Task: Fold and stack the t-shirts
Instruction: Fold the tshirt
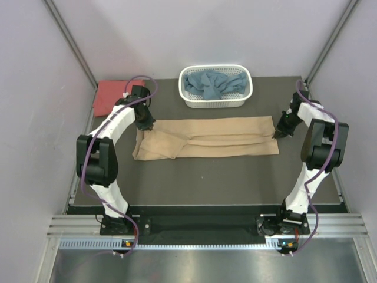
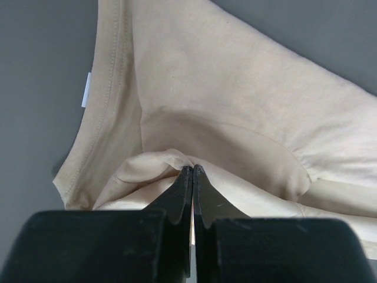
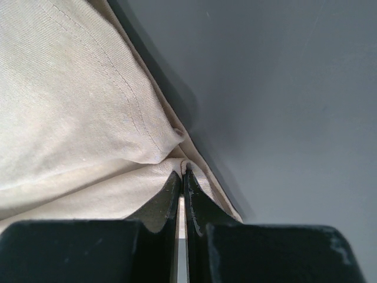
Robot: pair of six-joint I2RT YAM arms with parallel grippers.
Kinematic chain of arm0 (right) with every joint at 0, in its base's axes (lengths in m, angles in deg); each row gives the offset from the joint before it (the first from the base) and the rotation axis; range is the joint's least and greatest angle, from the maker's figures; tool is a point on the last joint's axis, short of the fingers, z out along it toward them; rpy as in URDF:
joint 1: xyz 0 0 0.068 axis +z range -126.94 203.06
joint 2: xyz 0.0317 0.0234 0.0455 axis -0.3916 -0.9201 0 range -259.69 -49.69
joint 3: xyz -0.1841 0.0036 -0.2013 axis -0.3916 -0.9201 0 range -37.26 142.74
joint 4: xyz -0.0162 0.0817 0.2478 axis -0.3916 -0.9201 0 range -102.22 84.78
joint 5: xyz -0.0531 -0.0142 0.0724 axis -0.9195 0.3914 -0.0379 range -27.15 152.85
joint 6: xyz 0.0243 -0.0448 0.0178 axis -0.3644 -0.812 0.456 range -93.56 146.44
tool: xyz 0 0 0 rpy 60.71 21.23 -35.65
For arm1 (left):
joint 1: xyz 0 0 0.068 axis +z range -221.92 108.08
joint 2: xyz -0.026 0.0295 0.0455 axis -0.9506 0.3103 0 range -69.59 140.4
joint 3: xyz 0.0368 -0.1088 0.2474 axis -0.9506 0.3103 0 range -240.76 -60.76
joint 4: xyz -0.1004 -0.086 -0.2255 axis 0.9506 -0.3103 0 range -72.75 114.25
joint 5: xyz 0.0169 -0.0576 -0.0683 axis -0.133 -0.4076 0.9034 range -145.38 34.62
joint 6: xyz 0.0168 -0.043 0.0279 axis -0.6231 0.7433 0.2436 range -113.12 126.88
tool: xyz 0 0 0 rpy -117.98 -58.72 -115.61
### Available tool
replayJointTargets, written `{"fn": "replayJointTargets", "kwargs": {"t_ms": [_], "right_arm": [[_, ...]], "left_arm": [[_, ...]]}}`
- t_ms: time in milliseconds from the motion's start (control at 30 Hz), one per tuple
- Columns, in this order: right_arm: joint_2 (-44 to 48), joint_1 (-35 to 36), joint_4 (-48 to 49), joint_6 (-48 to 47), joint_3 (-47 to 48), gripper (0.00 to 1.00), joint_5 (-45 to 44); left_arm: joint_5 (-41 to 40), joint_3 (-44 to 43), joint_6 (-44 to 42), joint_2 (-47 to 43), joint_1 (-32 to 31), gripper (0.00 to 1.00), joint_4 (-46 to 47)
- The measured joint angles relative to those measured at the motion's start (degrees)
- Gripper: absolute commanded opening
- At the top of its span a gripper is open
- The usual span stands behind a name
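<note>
Tan t-shirt [image 1: 206, 138]: lying folded lengthwise, being pinched at one end in clamped left gripper [image 2: 192, 169], at the other end in clamped right gripper [image 3: 181, 173].

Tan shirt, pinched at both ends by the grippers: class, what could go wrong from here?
1. The left gripper and right gripper each pinch only a small edge tuck of the tan shirt; it may slip out on lifting.
2. Its left end lies bunched, so a fold may trap creases.
3. The basket stands close behind; swung cloth could nudge it.
</note>
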Motion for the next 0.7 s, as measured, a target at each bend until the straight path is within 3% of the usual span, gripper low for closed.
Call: {"fn": "replayJointTargets", "kwargs": {"t_ms": [700], "right_arm": [[0.0,0.0,0.0,0.0,0.0,0.00,0.0]], "left_arm": [[3.0,-4.0,-2.0,7.4,0.9,0.00,1.6]]}}
